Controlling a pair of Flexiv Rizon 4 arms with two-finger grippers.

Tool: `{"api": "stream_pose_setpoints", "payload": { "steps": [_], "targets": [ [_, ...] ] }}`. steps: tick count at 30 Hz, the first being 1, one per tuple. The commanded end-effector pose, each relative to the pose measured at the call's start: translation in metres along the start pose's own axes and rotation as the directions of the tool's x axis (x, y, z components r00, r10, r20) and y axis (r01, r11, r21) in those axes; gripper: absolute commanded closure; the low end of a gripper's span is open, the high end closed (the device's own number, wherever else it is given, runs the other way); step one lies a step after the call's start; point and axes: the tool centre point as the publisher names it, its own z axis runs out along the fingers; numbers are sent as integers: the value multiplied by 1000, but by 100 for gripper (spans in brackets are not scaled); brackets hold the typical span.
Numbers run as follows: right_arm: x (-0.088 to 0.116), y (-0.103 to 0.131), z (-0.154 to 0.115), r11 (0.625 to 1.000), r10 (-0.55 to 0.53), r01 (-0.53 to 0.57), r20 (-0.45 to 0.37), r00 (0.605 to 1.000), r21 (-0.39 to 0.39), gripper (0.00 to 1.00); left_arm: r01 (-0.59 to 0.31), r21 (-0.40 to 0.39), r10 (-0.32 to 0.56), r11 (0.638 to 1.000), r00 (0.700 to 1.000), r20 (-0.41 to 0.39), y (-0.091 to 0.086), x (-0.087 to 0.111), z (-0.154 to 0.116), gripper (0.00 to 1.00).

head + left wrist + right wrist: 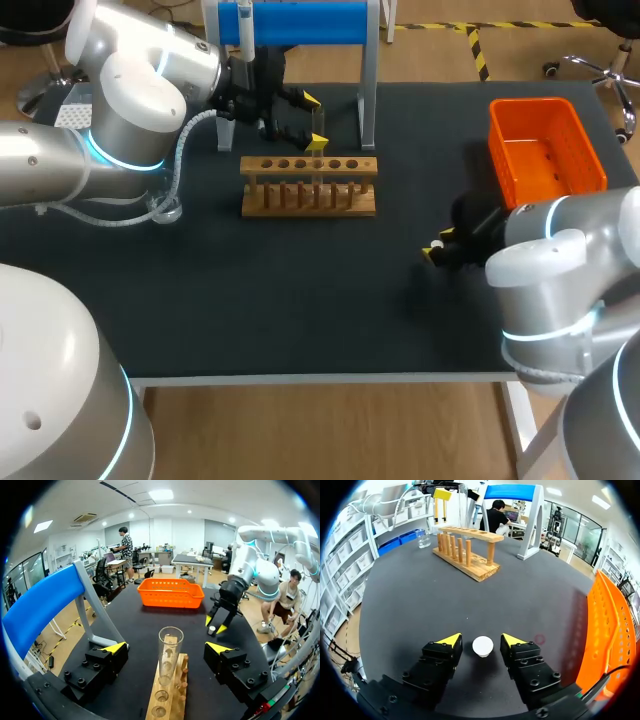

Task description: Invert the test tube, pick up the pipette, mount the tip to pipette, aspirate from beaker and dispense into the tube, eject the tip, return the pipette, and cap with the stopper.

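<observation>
A clear test tube stands upright, mouth up, in the wooden rack. My left gripper is open with a finger on either side of the tube, neither touching it; in the head view it hangs over the rack's back. Low over the mat at the right, my right gripper is open around a small white stopper, with a gap showing on both sides. The left wrist view also shows that gripper with the stopper between its tips.
A blue-topped stand rises behind the rack. An orange basket sits at the back right, close to my right arm. A small glass beaker stands left of the rack, under my left arm.
</observation>
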Motion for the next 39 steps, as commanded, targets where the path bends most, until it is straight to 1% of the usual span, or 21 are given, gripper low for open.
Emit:
{"api": "stream_pose_setpoints", "payload": {
  "steps": [1, 4, 5, 6, 7, 19, 22, 25, 27, 30, 32, 34, 37, 39],
  "targets": [
    [1, 0, 0, 1000, 3, -3, 6, 1000, 4, 53, 0, -2, 0, 1000, 1000, -3, 0, -1, 0, 0],
    [-1, 0, 0, 1000, 5, -5, 10, 1000, 4, 60, 0, -2, 0, 1000, 1000, -3, 0, -1, 0, 0],
    [-1, 0, 0, 1000, 5, -5, 11, 1000, 5, 72, 0, -2, 0, 1000, 1000, -3, 0, -1, 0, 0],
    [-1, 0, 1, 1000, 5, -5, 12, 1000, 5, 89, 0, -2, 0, 1000, 1000, -3, 0, -1, 0, 0],
    [-1, 0, 0, 1000, 5, -5, 13, 1000, 5, 100, 0, -2, 0, 1000, 1000, -3, 0, -1, 0, 0],
    [-2, -1, -1, 1000, 6, -6, 15, 1000, 5, 100, 0, -2, 0, 1000, 1000, -3, 0, -1, 0, 0],
    [-3, 4, -7, 1000, 7, -7, 11, 1000, -4, 100, 0, -2, 0, 1000, 1000, -3, 0, -1, 0, 0],
    [-4, 15, -17, 1000, 8, -8, -3, 1000, -27, 100, 0, -2, 0, 1000, 1000, -3, 0, -1, 0, 0],
    [-5, 25, -28, 999, 5, -6, -25, 1000, -49, 100, 0, -2, 0, 1000, 1000, -3, 0, -1, 0, 0],
    [-7, 46, -52, 996, -12, 4, -90, 996, -90, 100, 0, -2, 0, 1000, 1000, -3, 0, -1, 0, 0],
    [-7, 59, -68, 993, -32, 14, -152, 988, -117, 100, 0, -2, 0, 1000, 1000, -3, 0, -1, 0, 0],
    [-6, 70, -87, 989, -93, 63, -227, 969, -133, 100, 0, -2, 0, 1000, 1000, -3, 0, -1, 0, 0],
    [-8, 84, -113, 983, -146, 109, -272, 951, -147, 100, 0, -2, 0, 1000, 1000, -3, 0, -1, 0, 0],
    [-11, 93, -125, 980, -167, 128, -285, 944, -150, 100, 0, -2, 0, 1000, 1000, -3, 0, -1, 0, 0]
  ]
}}
